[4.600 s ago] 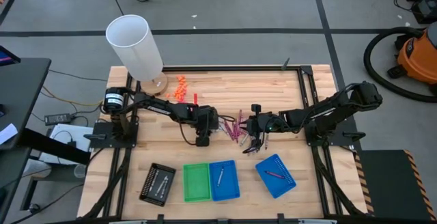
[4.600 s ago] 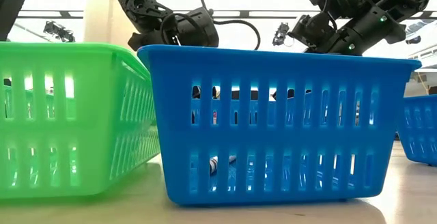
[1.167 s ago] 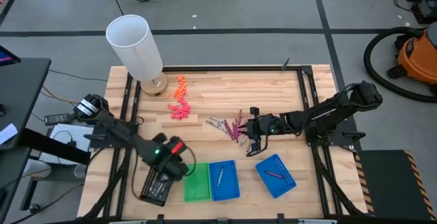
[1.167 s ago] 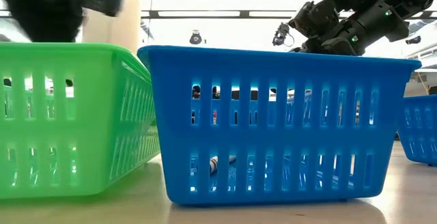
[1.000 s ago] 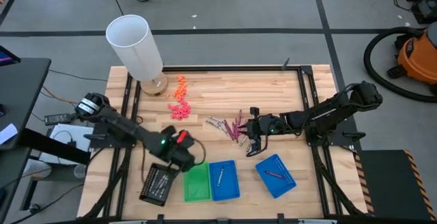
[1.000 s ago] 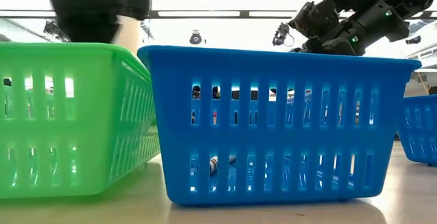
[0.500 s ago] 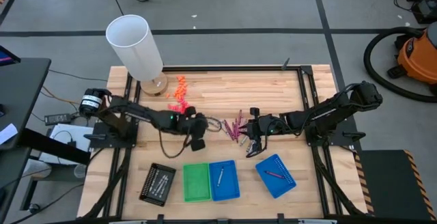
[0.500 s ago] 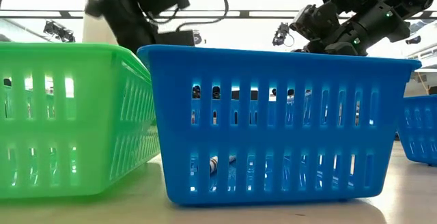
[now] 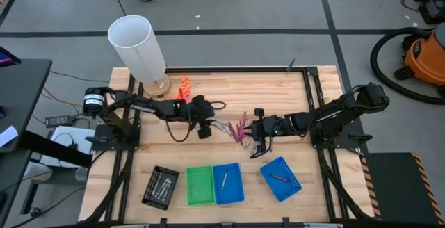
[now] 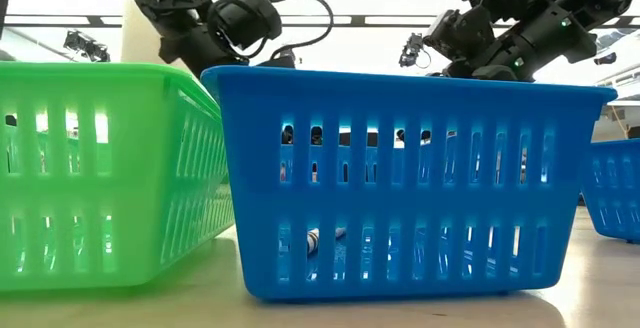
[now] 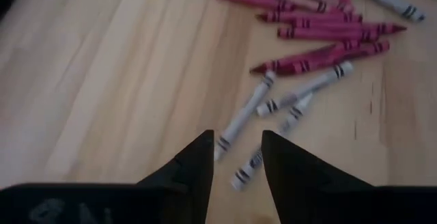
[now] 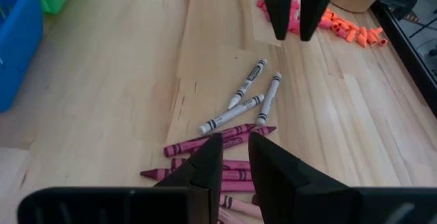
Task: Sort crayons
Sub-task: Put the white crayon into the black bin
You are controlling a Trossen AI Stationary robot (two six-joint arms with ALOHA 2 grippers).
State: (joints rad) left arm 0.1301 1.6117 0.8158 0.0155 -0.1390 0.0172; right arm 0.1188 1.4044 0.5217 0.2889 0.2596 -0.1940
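The crayons lie in a loose pile at the table's middle, silver-grey ones (image 9: 221,126) to the left and magenta ones (image 9: 242,129) to the right. My left gripper (image 9: 205,127) is open and empty at the pile's left, its fingertips (image 11: 235,145) over two silver crayons (image 11: 273,104). My right gripper (image 9: 257,144) stands at the pile's right. Its fingers (image 12: 235,142) are slightly apart over the magenta crayons (image 12: 205,144). I cannot tell whether they touch one.
At the near edge stand a black tray (image 9: 160,186), a green basket (image 9: 199,185), a blue basket (image 9: 228,183) holding a crayon, and a second blue basket (image 9: 281,178) holding a magenta one. A white cylinder (image 9: 138,47) and orange and pink bits (image 9: 182,92) sit far left.
My left gripper has swung from above the green basket's left side, at the near edge, toward the far edge and the right. It now stands at the crayon pile's left.
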